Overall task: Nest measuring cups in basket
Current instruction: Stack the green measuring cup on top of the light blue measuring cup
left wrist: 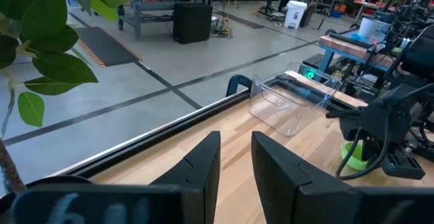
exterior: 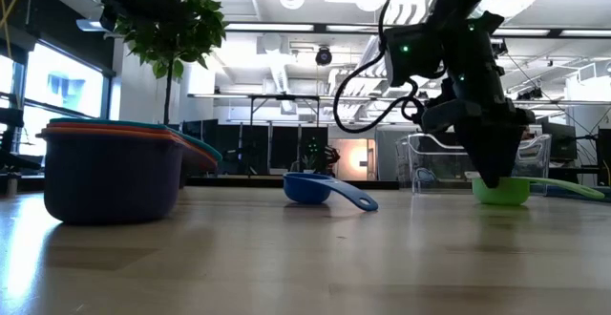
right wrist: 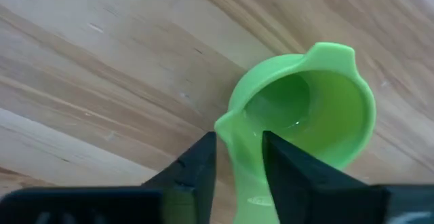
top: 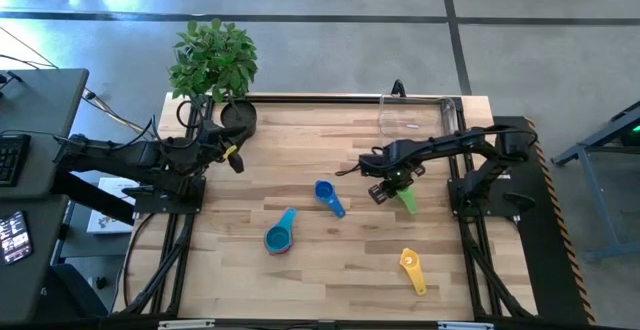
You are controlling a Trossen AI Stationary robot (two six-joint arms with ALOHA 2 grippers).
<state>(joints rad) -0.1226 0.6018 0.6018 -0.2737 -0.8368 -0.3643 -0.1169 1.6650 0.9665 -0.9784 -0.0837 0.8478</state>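
Note:
My right gripper is down on the table right of centre, closing on the green measuring cup. The blue cup lies on its base near the centre. A stack with the teal cup on top and orange and purple below stands toward the near edge. The yellow cup lies near the near edge. No red cup shows. The clear basket stands at the far edge. My left gripper waits by the black pot, open by a narrow gap. My right gripper has the green cup's handle between its two fingers, right where it joins the bowl. The fingers come from above, pointing down, across the handle. The cup sits upright with its base on the table.
A black plant pot with a leafy plant stands at the far left corner beside my left gripper. Bare wood lies between the green cup and the basket. The arm bases stand at the left and right table edges.

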